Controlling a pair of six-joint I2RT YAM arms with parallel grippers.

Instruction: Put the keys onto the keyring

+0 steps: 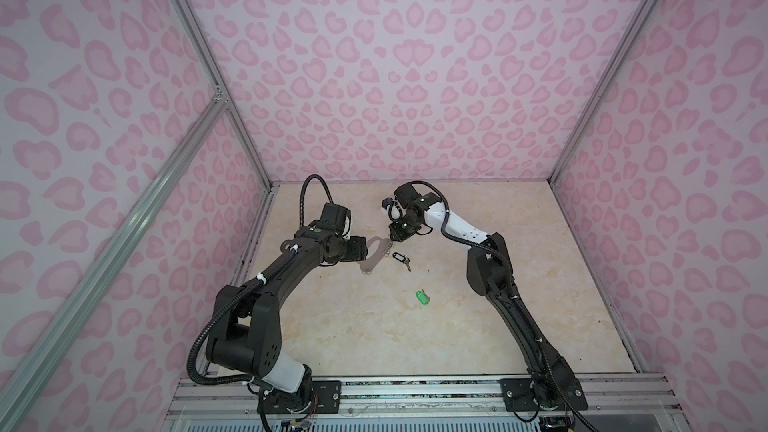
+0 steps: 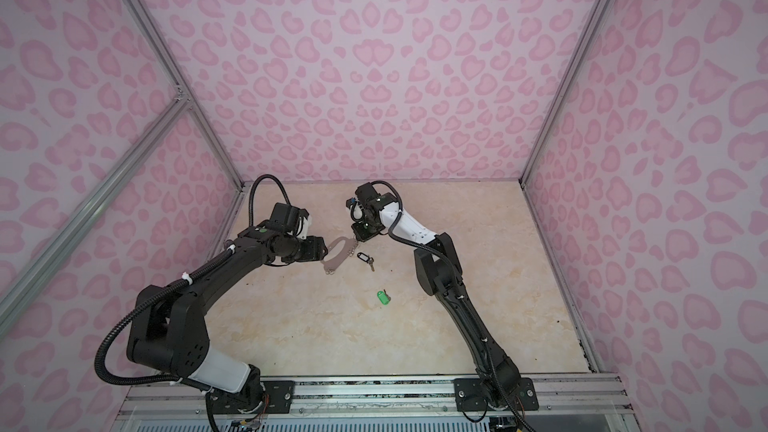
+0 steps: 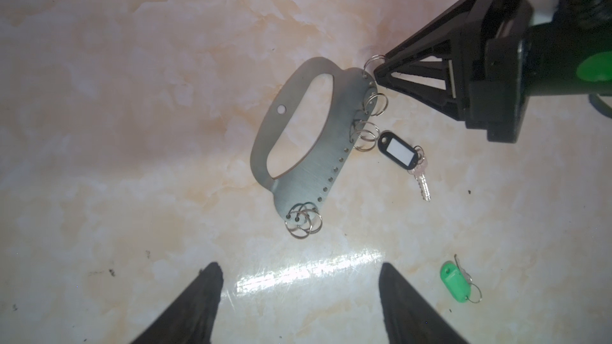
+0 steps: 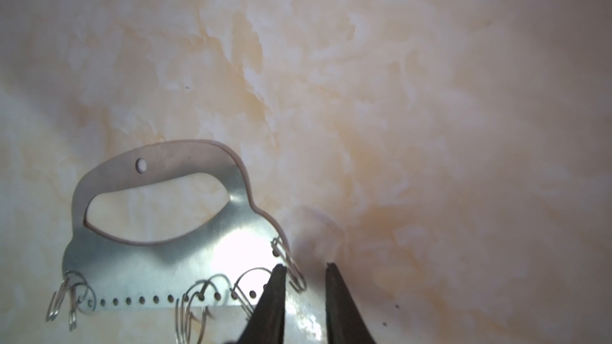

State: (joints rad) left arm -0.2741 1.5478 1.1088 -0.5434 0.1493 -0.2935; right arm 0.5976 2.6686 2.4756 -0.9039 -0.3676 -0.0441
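Observation:
The keyring [image 3: 298,134], a flat grey plate with an oval slot and small split rings along one edge, lies on the marble tabletop; both top views show it [image 1: 376,254] [image 2: 338,252]. My right gripper [image 4: 305,268] stands at the plate's end with only a narrow gap between its fingers. The end split ring [image 4: 294,273] sits in that gap, against one finger. My left gripper [image 3: 299,273] is open and short of the plate, with nothing between its fingers. Of the keys, the black-tagged one [image 3: 399,152] lies just beside the ring edge and the green-tagged one [image 3: 455,281] farther off.
Pink patterned walls [image 1: 395,76] close in the table on three sides. A metal rail [image 1: 415,388] with both arm bases runs along the front edge. Bare marble tabletop [image 1: 519,284] lies to the right and in front of the keys.

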